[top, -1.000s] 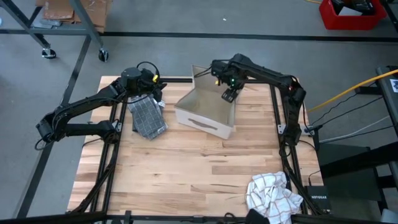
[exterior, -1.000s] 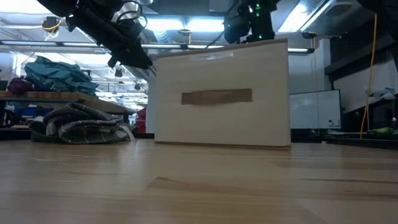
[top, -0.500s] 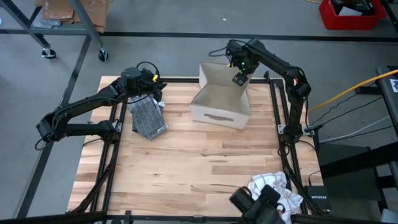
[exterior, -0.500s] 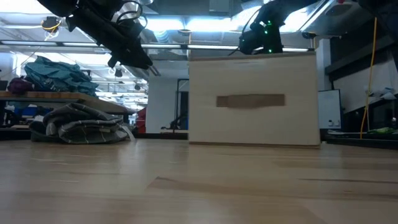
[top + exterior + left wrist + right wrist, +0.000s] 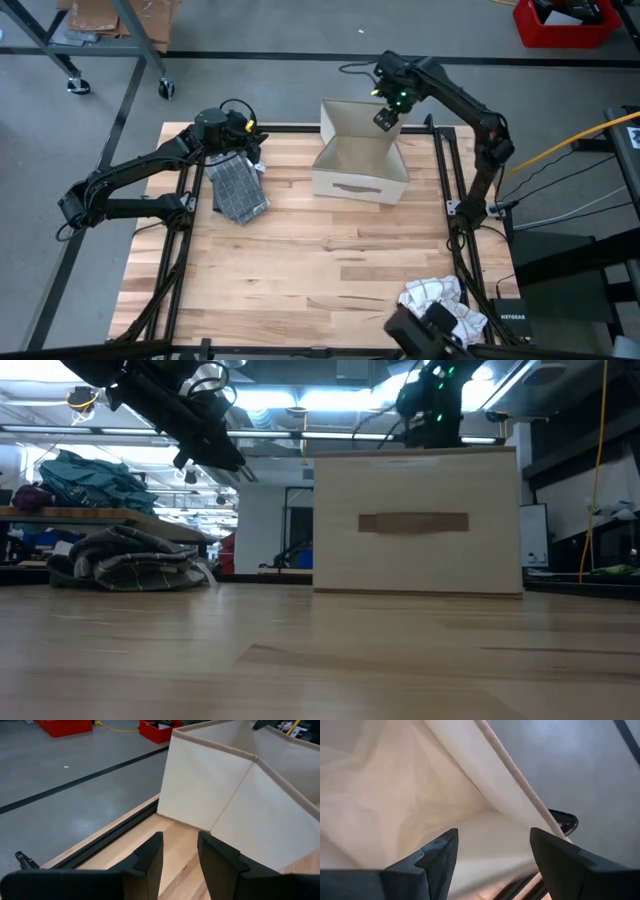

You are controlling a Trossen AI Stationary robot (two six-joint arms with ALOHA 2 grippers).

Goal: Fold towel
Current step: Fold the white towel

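A folded grey checked towel (image 5: pixel 238 190) lies flat on the wooden table at the far left, seen as a low heap (image 5: pixel 130 565) in the low view. My left gripper (image 5: pixel 180 852) hangs still high above its far end (image 5: pixel 252 148), open by a narrow gap with nothing between its fingers. A second, white checked towel (image 5: pixel 435 300) lies crumpled at the near right corner. My right gripper (image 5: pixel 385 120) is part open, points down and stands over the far right corner of a cream fabric box (image 5: pixel 358 165). My right gripper has its open fingers over the box's far wall, whose rim (image 5: pixel 520 785) runs between them toward one fingertip (image 5: pixel 542 840). I cannot tell whether a finger touches the rim. The box rests flat on the table.
The box (image 5: pixel 415 520), with a slot handle on its near wall, stands at the table's far middle. A dark shape (image 5: pixel 425 335) shows at the near edge beside the crumpled towel. Bare wood (image 5: pixel 300 270) lies between the box and the near edge.
My right gripper has gone toward the table's far right corner, rising a little and rolling. The box has slid to the right with it and turned from a slant to sit square with the table's edges. A dark shape has come in at the near edge.
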